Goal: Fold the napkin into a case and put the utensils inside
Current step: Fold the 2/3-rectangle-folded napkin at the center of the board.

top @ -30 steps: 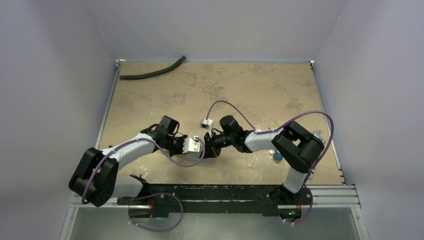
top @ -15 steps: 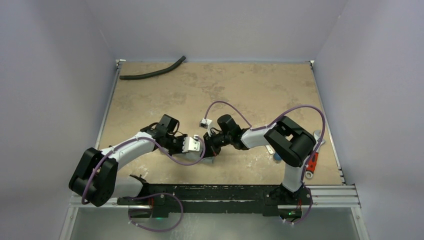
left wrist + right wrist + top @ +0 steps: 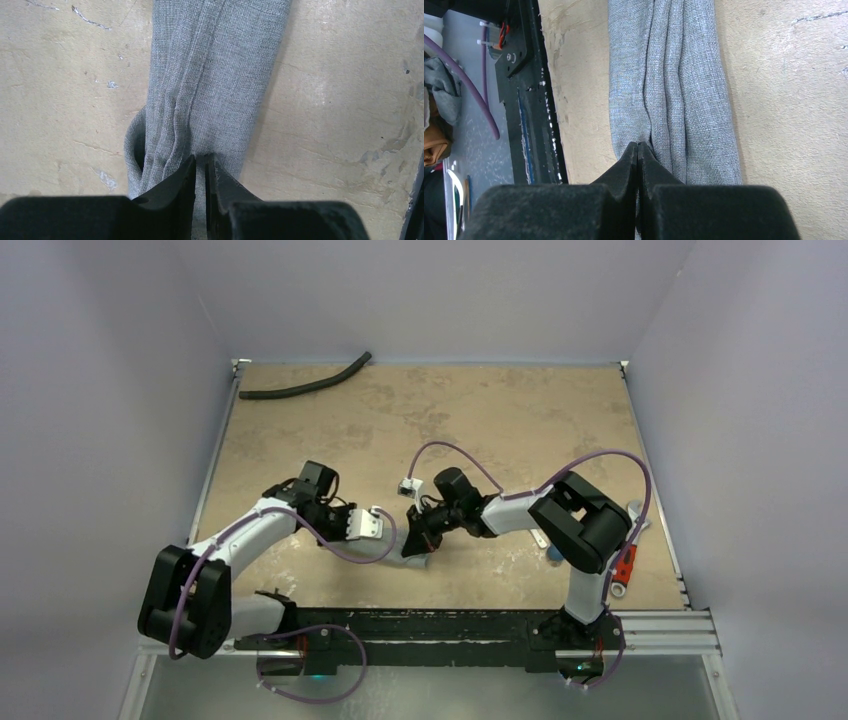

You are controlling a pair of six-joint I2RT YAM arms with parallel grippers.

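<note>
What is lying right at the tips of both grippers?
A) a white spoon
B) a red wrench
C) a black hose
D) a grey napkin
D: both wrist cameras show the folded grey napkin lying on the table right at the tips of the left gripper and the right gripper.

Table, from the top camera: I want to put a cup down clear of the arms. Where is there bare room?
Widest: the far half of the table, from the hose to the right edge. Smaller: the near strip between napkin and right arm's base. Crowded: near middle, where left gripper and right gripper meet the napkin; near right, around the wrench.
</note>
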